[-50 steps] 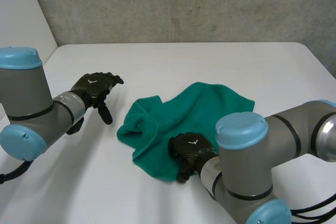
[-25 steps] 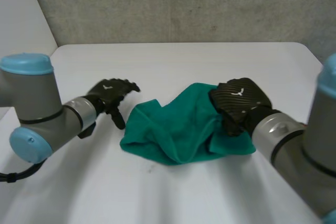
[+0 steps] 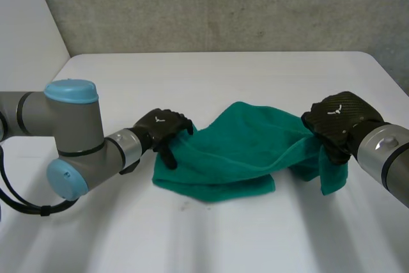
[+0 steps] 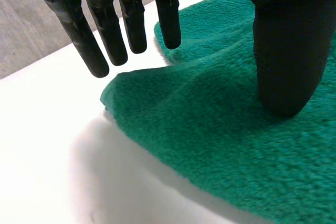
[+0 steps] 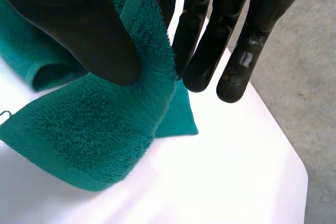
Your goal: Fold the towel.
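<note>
A green towel lies crumpled on the white table. My right hand holds its right corner a little above the table. In the right wrist view the thumb pinches the towel against the fingers, and a flap hangs below them. My left hand is at the towel's left edge. In the left wrist view its thumb rests on top of the towel, while its straight fingers hover over the towel's edge and the bare table.
A grey wall runs behind the table. The table's right edge lies close beside my right hand, with grey floor beyond it. Bare table stretches in front of the towel and to its left.
My right hand closed on a towel corner near the front and carried it up and to the right, stretching the cloth. My left hand moved right onto the towel's left edge.
</note>
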You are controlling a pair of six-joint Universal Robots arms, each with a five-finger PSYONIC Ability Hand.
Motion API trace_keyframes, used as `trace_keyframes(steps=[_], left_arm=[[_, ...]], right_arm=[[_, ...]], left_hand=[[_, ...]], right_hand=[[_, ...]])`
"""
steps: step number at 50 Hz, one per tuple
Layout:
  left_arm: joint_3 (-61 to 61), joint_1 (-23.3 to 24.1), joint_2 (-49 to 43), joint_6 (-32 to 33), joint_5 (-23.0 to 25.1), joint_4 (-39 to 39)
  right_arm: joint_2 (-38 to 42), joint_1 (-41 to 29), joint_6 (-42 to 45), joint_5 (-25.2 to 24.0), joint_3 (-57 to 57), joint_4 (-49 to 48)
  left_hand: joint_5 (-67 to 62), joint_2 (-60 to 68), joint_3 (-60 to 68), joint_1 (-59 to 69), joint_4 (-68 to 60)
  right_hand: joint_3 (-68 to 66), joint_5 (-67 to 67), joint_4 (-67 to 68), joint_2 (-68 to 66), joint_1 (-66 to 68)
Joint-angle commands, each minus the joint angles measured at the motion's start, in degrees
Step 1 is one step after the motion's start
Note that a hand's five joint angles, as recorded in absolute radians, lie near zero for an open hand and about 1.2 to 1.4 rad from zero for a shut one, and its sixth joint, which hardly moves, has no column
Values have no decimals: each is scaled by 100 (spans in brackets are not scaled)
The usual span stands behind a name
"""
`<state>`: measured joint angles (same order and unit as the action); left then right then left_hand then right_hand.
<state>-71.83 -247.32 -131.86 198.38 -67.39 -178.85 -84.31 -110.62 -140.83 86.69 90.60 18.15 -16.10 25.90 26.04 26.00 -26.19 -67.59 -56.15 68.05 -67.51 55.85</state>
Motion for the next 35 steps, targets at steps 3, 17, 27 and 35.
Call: trace_keyframes(steps=[3,17,27,35], left_arm=[[379,-27,-32,16,85,26],[1197,-176,-419,51,103,272],[1303,-185,-788,570,103,333],[1320,-185,-938,763,94,368]], right_arm=[[64,85,91,-328,19,4],[196,85,82,-381,80,-13],[257,94,82,-381,115,-31],[406,102,100,-407,54,-84]], left_hand=[[-599,619,604,608,-589],[-1726,1746,1731,1736,-1716],[-1524,1544,1529,1534,-1514],[-1288,1308,1294,1298,-1278]], right_hand=[[-1241,-1385,1195,-1249,2415],[-1241,-1385,1195,-1249,2415],[-1241,-1385,1195,-1249,2415],[-1241,-1385,1195,-1249,2415]])
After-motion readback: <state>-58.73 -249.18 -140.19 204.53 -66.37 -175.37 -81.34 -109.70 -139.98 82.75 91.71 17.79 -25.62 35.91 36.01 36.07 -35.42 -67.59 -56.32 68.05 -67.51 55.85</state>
